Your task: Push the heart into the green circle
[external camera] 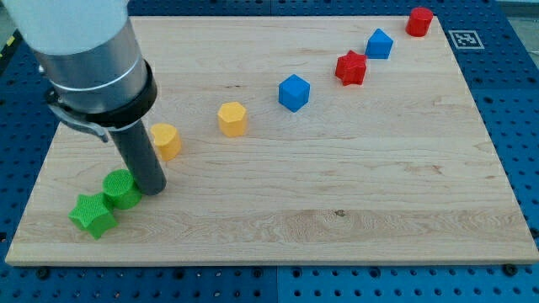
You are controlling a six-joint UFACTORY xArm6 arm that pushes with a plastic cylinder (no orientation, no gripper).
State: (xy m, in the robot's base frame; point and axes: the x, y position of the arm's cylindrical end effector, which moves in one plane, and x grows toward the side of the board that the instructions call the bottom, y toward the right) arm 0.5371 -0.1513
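Note:
The yellow heart (168, 140) lies at the left of the board, its left side hidden behind my rod. The green circle (120, 189) lies below and to the left of it, near the board's lower left corner. My tip (153, 191) rests on the board right against the green circle's right side and just below the heart. A green star (93, 215) touches the circle's lower left side.
A yellow hexagon (232, 119), a blue cube (294, 93), a red star (350, 68), a second blue block (379, 44) and a red cylinder (418, 21) run diagonally toward the view's top right. The board's left edge (34, 189) is close to the green blocks.

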